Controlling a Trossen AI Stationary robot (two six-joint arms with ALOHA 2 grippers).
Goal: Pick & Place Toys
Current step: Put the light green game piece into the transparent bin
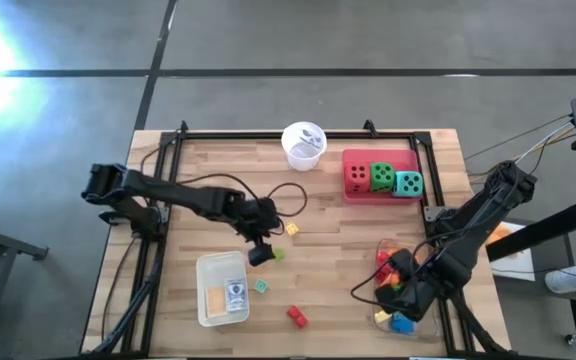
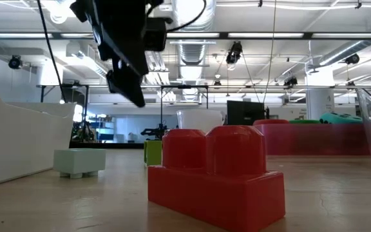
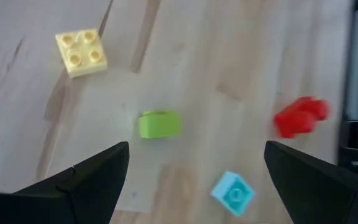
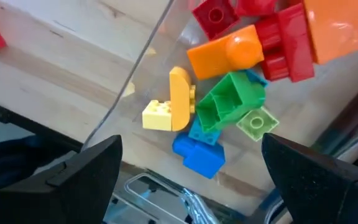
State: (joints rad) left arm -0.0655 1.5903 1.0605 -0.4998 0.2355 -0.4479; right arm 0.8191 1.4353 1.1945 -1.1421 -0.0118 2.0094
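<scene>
**Reaching for the green brick**

Wooden table boards are lying under the left gripper (image 3: 194,177), which is hanging wide open and holding nothing. Right below and between its fingers (image 3: 89,180) the green brick (image 3: 160,123) is sitting, with the yellow brick (image 3: 82,52) and blue brick (image 3: 233,192) near. It should be going straight down, keeping one finger on each side. Over the clear tray (image 4: 138,56) of bricks, the right gripper (image 4: 191,180) is waiting, open and empty.

A pale wooden table (image 1: 328,245) stands on a grey concrete floor (image 1: 268,40) crossed by dark seams, with bright glare at one corner. Beyond the table, a large open hall shows white ceiling beams (image 2: 288,35), long strip lights, hanging cables and a dark monitor (image 2: 245,113).
</scene>
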